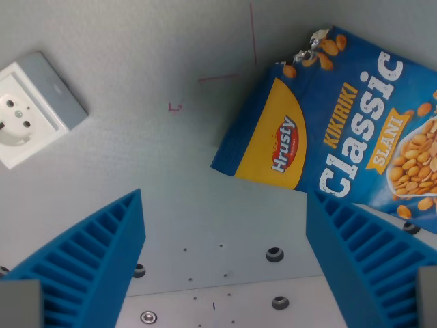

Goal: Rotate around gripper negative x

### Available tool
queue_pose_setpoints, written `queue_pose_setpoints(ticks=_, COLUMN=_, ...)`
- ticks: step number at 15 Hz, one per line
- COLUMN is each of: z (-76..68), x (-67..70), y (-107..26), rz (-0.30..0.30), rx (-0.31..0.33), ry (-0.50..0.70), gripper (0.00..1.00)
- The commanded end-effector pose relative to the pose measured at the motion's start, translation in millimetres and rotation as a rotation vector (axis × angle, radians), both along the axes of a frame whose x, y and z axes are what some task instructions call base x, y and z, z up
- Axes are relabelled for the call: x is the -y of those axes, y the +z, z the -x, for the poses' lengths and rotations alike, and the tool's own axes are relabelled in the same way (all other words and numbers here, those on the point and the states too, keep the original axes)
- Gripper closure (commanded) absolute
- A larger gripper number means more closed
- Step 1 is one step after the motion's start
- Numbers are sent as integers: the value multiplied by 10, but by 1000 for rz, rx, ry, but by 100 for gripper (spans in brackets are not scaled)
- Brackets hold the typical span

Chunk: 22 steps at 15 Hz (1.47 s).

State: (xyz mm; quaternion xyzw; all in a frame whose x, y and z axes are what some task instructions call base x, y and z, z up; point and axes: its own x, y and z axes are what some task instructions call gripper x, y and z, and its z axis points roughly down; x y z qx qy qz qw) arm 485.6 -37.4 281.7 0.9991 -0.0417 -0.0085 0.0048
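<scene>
At the far left of the wrist view, near the top, a wall socket (33, 108) lies on the grey table (171, 157). It has a white face with round holes and a grey frame on its upper side, and it sits tilted, partly cut by the picture's edge.

Lower on the left, one blue ribbed finger (92, 256) of the gripper (225, 263) rises from the bottom edge. Its ridged face looks toward the middle. Between the two fingers the table is bare, and some dark screw holes (274, 255) and small dots show there, where a lighter plate begins near the bottom.

Above the middle, thin red pen marks (218, 78) are drawn on the table: a short line, a longer upright line and a small sign to their left.

On the right lies a blue bag of peanuts (328, 130). It carries a yellow field with the red "Hrusty" logo, the words "KIKIRIKI" and "Classic" and a picture of peanuts. Its top corner looks torn open. The bag lies flat and turned at an angle, and it runs out of the picture on the right.

Lower right, the second blue finger (369, 263) stands in front of the bag's lower edge; whether it touches the bag I cannot tell. The jaws are spread wide apart and hold nothing between them.
</scene>
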Motion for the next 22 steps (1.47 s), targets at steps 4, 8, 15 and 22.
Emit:
queue_pose_setpoints(ticks=4, z=-2, x=2, y=17, rz=53, rx=-1, ry=0, gripper=0)
queue_pose_setpoints(ticks=8, z=-2, x=2, y=17, rz=106, rx=-5, ry=1, gripper=0)
queue_pose_setpoints(ticks=15, z=-2, x=2, y=17, rz=199, rx=-13, ry=2, gripper=0)
queue_pose_setpoints(ticks=22, z=-2, x=2, y=17, rz=292, rx=-21, ry=4, gripper=0)
